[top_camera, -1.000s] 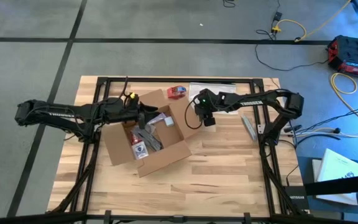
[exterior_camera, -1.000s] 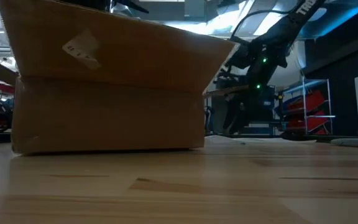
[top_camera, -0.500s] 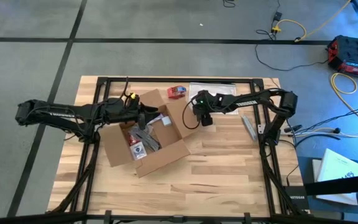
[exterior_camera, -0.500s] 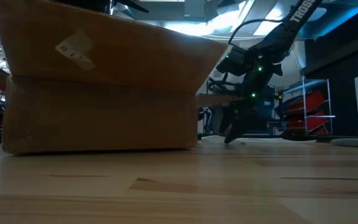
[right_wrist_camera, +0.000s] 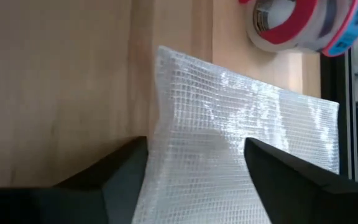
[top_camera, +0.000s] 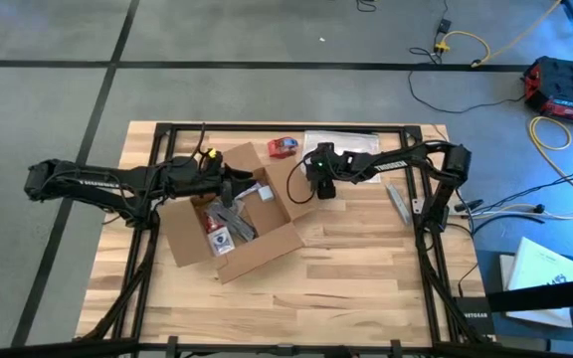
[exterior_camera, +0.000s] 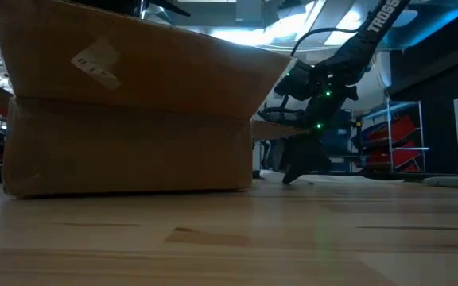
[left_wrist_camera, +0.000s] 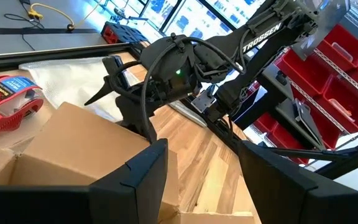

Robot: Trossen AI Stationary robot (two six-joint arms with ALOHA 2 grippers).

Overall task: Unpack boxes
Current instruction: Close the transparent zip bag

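Left gripper [top_camera: 235, 189]: parted over the open cardboard box [top_camera: 232, 214] at table centre-left, holding nothing you can see. Right gripper [right_wrist_camera: 194, 163]: fingers apart, empty, above the plastic bag [right_wrist_camera: 241, 143]. Risk: your right arm nudging the box's flap.

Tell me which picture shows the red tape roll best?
The right wrist view: the tape roll looks big there, though cut off at the edge. The left wrist view shows most of it beside the box. The high view shows it tiny. The low view does not show it.
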